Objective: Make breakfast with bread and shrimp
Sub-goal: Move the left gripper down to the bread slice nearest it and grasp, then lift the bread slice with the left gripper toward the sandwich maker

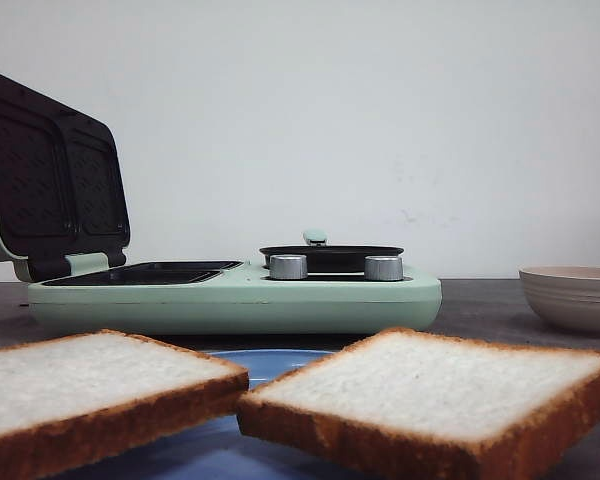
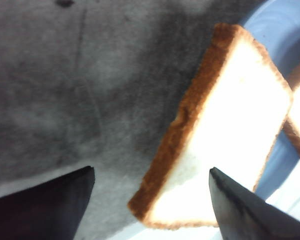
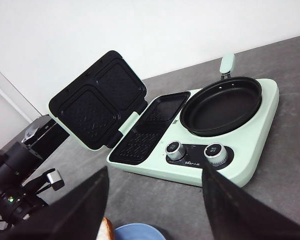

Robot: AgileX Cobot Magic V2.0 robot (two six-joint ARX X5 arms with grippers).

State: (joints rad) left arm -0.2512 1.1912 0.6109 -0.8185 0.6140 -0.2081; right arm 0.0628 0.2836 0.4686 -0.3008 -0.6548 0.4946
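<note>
Biggest thing on the grey table (image 1: pixel 480 300) is the mint-green breakfast maker (image 1: pixel 240 300), so I'll place everything off that. Its waffle-patterned lid (image 1: pixel 50 175) stands open at the left end, with the dark sandwich plates (image 3: pixel 147 130) lying bare right below it. On the maker's right half sits a round black pan (image 3: pixel 221 105) with a green handle sticking out the back, and two silver knobs (image 1: pixel 288 267) are on the front edge below the pan.

In front of the maker, closest to the camera, is a blue plate (image 1: pixel 270 362) with the bread (image 1: pixel 430 385): two slices side by side, crusts nearly touching, both overhanging the rim. A pale ribbed bowl (image 1: pixel 575 295) sits off to the maker's right, well apart from it.

The left gripper (image 2: pixel 150 200) hangs over the left slice, fingers spread wide, one over its white face and one over the bare table beside it, not touching. The right gripper (image 3: pixel 155 200) is up in front of the maker looking down on it, fingers also wide apart, nothing between them.

No shrimp showing in any view.
</note>
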